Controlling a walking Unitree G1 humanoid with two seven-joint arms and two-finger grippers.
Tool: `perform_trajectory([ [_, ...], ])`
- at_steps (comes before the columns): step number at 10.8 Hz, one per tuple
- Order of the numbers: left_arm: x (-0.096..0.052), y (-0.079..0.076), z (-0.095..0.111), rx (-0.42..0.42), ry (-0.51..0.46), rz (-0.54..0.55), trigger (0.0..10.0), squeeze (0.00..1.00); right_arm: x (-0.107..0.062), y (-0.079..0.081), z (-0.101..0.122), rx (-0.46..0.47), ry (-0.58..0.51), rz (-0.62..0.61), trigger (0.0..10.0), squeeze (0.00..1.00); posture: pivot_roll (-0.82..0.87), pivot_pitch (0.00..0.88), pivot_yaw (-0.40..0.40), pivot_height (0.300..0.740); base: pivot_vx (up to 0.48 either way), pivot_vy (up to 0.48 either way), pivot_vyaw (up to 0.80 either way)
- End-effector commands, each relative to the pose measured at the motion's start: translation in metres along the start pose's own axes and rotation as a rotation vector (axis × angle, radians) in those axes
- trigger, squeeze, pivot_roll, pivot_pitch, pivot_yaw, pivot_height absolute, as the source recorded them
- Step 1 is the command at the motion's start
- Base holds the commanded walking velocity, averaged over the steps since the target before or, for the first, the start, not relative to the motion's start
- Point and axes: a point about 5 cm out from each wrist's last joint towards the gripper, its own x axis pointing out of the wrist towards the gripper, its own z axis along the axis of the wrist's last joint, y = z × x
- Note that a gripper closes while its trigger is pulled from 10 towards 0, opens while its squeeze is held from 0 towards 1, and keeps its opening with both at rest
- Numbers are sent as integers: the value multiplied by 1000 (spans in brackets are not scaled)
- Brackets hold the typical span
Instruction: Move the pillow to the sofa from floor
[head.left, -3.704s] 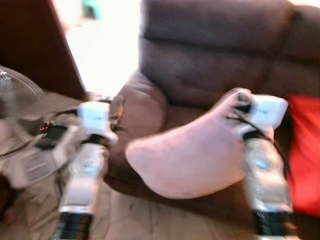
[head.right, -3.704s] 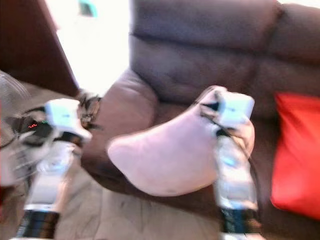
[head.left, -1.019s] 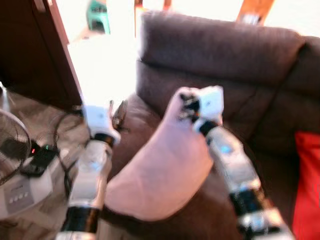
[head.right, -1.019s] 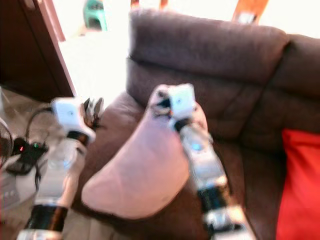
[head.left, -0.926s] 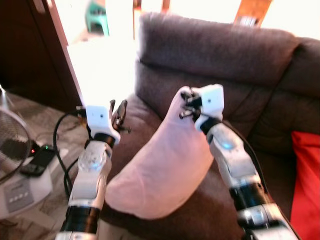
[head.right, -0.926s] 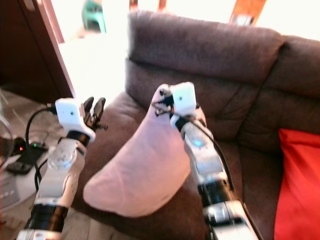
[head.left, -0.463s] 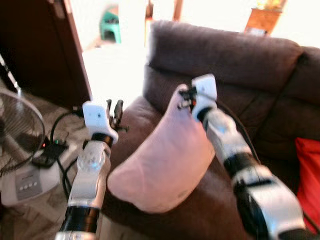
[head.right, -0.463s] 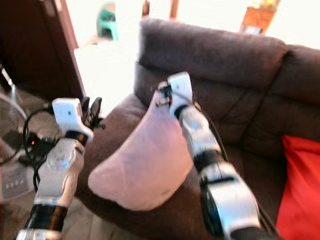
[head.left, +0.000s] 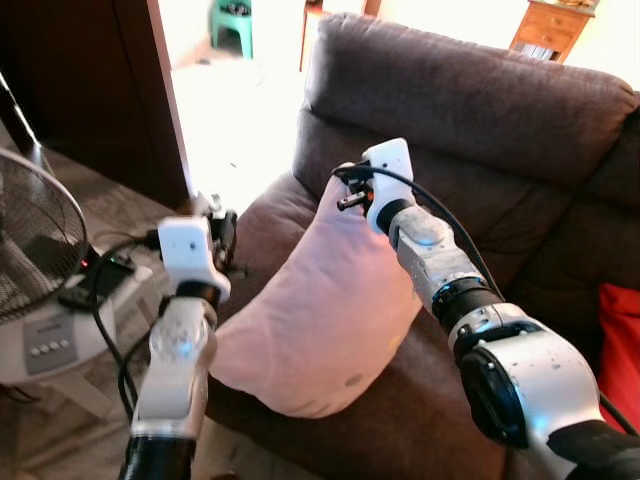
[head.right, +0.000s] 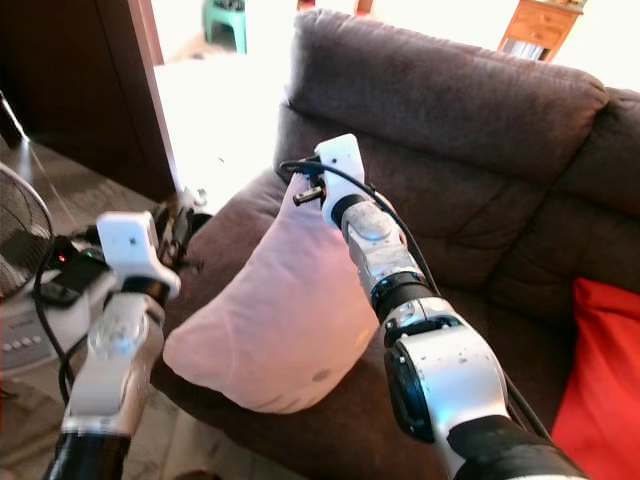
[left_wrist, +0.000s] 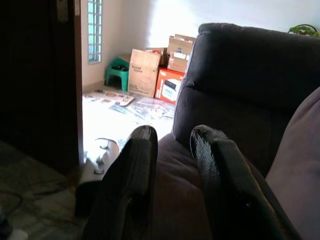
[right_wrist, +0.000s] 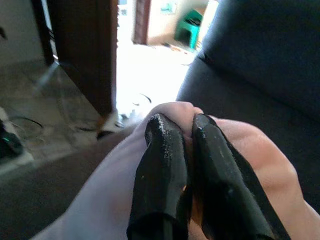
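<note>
Looking along our left gripper (left_wrist: 172, 150), we see its two black fingers (left_wrist: 132, 185) parted, with nothing between them. Beyond them lies the dark sofa (left_wrist: 250, 70), its armrest below the fingertips and its backrest rising behind. An edge of the pink pillow (left_wrist: 300, 160) leans against the sofa. Further off we note cardboard boxes (left_wrist: 150, 70), a green stool (left_wrist: 116, 70) and a dark door (left_wrist: 40, 75).

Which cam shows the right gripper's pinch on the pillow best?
Right wrist view: both fingers close on a fold of the pillow. Eye views show the right gripper at its top corner, fingers small. Left wrist catches the pillow's edge.
</note>
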Motion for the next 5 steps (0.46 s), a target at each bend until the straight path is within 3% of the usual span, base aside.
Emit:
perform_trajectory([
  [1, -2, -7, 7, 9, -15, -14, 10000, 0, -2, -6, -5, -17, 35, -28, 10000, 0, 177, 96, -170, 740, 0, 0, 0],
  [5, -26, -6, 8, 49, 14, 22, 10000, 0, -5, -18, -12, -90, 86, -106, 10000, 0, 210, 162, -192, 740, 0, 0, 0],
])
